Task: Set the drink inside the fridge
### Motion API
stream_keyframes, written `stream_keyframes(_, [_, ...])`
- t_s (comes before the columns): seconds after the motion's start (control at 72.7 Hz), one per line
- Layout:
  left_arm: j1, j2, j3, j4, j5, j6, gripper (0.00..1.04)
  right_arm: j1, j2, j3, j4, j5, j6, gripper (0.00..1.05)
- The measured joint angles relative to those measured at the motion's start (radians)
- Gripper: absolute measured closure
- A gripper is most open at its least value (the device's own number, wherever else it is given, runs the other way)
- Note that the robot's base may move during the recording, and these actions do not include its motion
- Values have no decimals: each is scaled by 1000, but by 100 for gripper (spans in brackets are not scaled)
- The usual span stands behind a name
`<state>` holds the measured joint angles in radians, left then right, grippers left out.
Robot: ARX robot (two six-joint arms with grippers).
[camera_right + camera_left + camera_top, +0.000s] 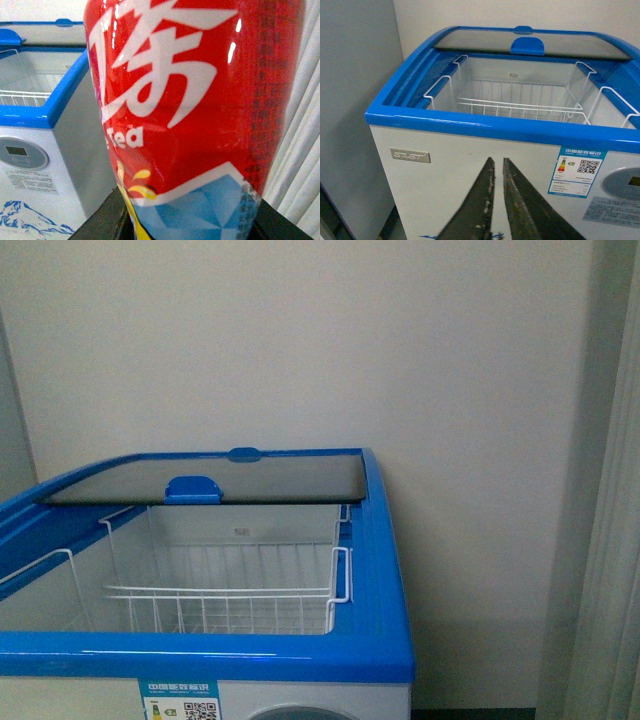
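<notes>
The left gripper (497, 162) pokes up at the bottom middle of its wrist picture. Its two dark fingers (475, 210) sit almost together and hold nothing. The right gripper (192, 227) squeezes the drink (190, 100) from both bottom corners.

A white chest fridge (384, 570) with a blue rim stands on the floor (396, 227), only a sliver of which shows at its foot. Its sliding glass lid (250, 478) sits at the back end, leaving the front open. A white wire basket (230, 592) hangs inside from the rim. A grey cabinet (350, 100) stands just beside the fridge.
</notes>
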<state>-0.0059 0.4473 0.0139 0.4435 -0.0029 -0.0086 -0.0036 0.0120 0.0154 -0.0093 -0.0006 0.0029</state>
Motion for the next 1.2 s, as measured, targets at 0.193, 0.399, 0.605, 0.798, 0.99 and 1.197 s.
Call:
stream_keyframes(0.193, [1, -98, 0, -95, 3, 2, 102, 0, 0, 0, 0, 0, 0, 68])
stream_keyframes(0.399, [2, -167, 0, -163, 3, 3, 102, 0, 0, 0, 0, 0, 0, 68])
stream_keyframes(0.605, [2, -243, 0, -238, 3, 3, 102, 0, 0, 0, 0, 0, 0, 68])
stream_keyframes(0.798, [2, -383, 0, -412, 3, 4, 102, 0, 0, 0, 0, 0, 0, 68])
stream_keyframes(0.99, [2, -440, 0, -441, 3, 4, 102, 0, 0, 0, 0, -3, 0, 68])
stream_keyframes(1.197, [2, -441, 0, -442, 3, 3, 101, 0, 0, 0, 0, 0, 0, 68])
